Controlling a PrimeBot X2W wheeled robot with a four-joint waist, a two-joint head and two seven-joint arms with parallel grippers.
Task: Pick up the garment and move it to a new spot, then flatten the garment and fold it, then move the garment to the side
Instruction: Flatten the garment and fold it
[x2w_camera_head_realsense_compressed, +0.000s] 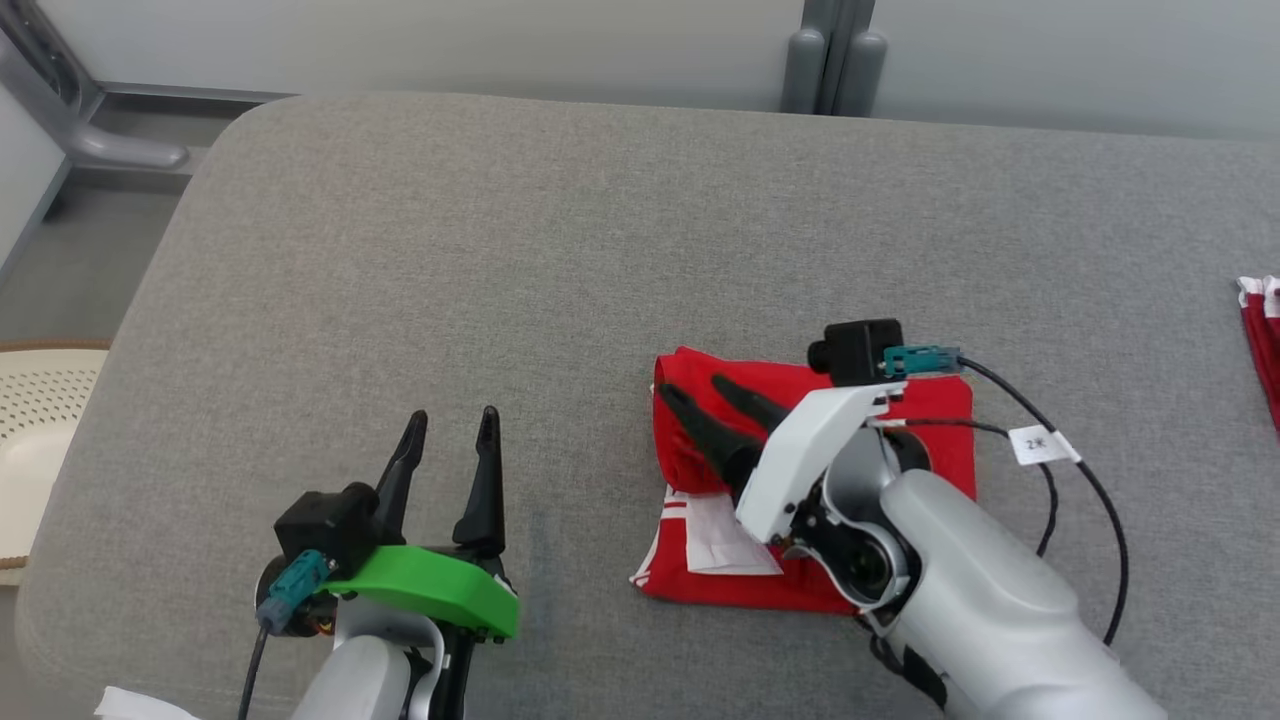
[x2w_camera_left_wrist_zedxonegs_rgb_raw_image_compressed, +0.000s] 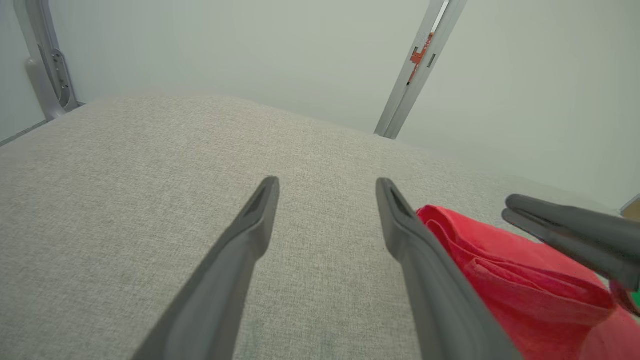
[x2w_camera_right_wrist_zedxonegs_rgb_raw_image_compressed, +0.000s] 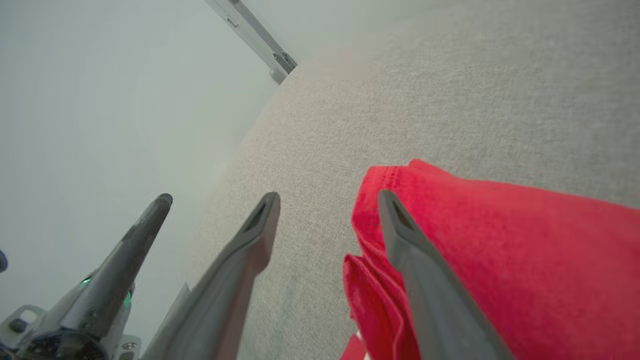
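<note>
Two claws in frame, both with fingers apart and neither holding anything. Left gripper sat over bare grey cushion, well apart from the work. Right gripper hung over the left edge of the red garment, which lay folded into a rough rectangle at centre-right of the cushion, with a white label showing at the near-left corner.

In the right wrist view, the right gripper straddled that edge: one finger over the red garment, the other over grey cloth. Contact could not be told.

Risks, as judgement:
- The left edge looked rolled and layered, not crisp. A pinch there would likely catch only the top layers, so lifting would peel the fold open.
- Dragging instead of lifting: the cushion weave looked grippy, so the bottom layer could lag and bunch.
- One-handed carry with the left claw idle: the far half would sag and unfold.
- The black cable from the wrist lay across the garment's right side and could snag or tug a corner.
- A second red cloth sat at the right edge; a move that way could mix the two.
</note>
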